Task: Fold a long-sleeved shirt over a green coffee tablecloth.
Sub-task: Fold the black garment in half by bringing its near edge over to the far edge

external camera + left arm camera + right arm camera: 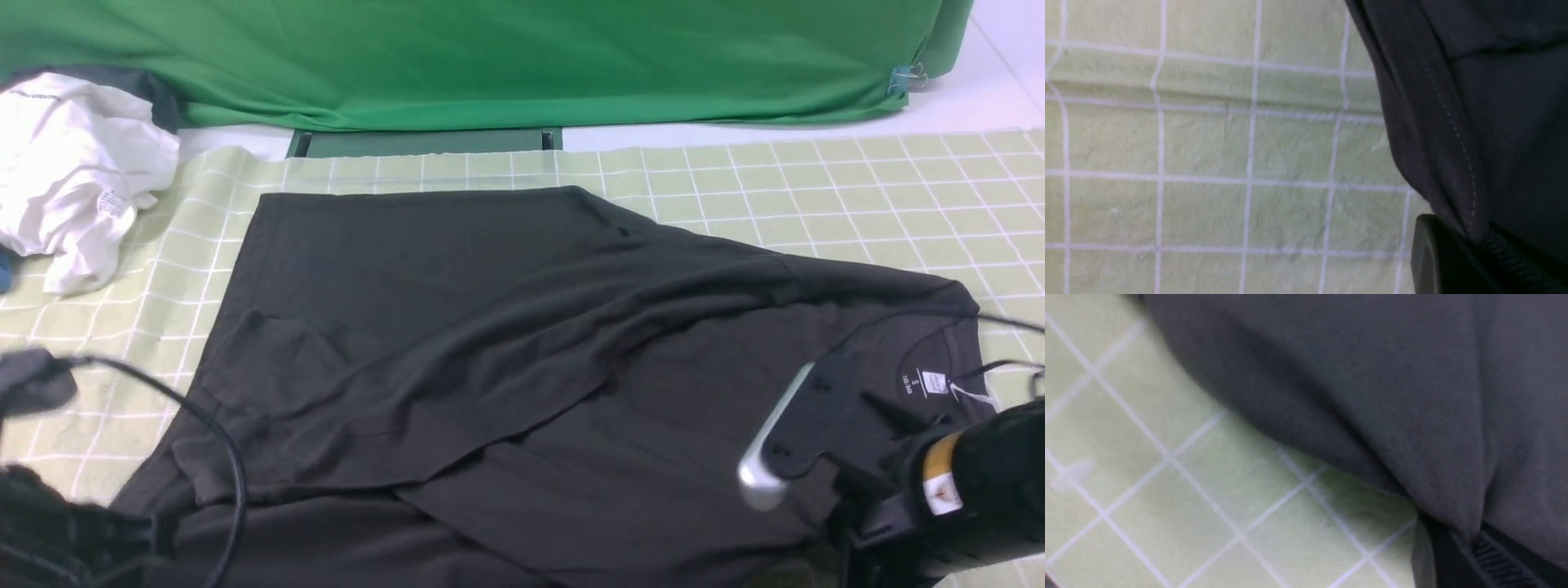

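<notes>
A crumpled white garment lies at far left, partly on the green coffee tablecloth. This pale yellow-green cloth, with a grid of thin white lines, covers the surface. Plain deep-green fabric, smooth and lightly creased, hangs across the back. The long-sleeved shirt, matte black cotton, lies rumpled on the tablecloth from left to right, its near edge lifted by both grippers. One panel is folded diagonally over the body. The collar and small white neck label are at the right end.

Left gripper: jaws closed on a stitched hem of the shirt, with the fabric drawn to a peak.

Right gripper: jaws closed on a gathered fold of the shirt, close over the tablecloth.
</notes>
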You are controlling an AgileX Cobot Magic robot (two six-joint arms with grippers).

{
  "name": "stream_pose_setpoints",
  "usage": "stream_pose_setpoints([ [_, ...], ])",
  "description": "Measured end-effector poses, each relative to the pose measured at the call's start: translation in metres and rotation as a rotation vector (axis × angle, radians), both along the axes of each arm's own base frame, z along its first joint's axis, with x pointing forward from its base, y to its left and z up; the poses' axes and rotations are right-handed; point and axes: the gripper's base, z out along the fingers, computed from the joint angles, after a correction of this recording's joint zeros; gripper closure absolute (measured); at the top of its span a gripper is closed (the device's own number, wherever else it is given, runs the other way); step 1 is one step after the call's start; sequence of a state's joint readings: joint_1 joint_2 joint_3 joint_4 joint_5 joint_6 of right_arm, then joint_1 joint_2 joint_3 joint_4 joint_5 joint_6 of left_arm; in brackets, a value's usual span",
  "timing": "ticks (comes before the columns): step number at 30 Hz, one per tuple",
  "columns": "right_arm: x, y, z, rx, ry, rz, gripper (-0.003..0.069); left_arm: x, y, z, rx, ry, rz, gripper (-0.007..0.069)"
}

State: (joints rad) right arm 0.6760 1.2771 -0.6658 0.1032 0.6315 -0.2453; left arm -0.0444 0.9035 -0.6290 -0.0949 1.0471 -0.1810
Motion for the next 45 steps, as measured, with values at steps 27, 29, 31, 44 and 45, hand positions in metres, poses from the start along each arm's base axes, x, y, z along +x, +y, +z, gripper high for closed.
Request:
stream_pose_setpoints([
  [27,0.212,0.006,0.056,-0.076,-0.209,-0.239,0.0629,0.276,0.027,0.024,-0.004,-0.151,0.137,0.0592],
  [29,0.232,0.009,0.05,-0.076,-0.213,-0.246,0.0629,0.294,0.03,0.014,-0.004,-0.145,0.141,0.0592],
  [31,0.248,0.013,0.039,-0.08,-0.208,-0.251,0.0629,0.308,0.032,0.003,-0.005,-0.131,0.146,0.0592],
  [44,0.307,0.029,-0.009,-0.057,-0.273,-0.249,0.0533,0.347,0.041,-0.041,0.053,-0.149,0.137,0.0561],
  [45,0.309,0.029,-0.009,-0.051,-0.285,-0.248,0.0501,0.347,0.041,-0.04,0.059,-0.154,0.135,0.0554],
])
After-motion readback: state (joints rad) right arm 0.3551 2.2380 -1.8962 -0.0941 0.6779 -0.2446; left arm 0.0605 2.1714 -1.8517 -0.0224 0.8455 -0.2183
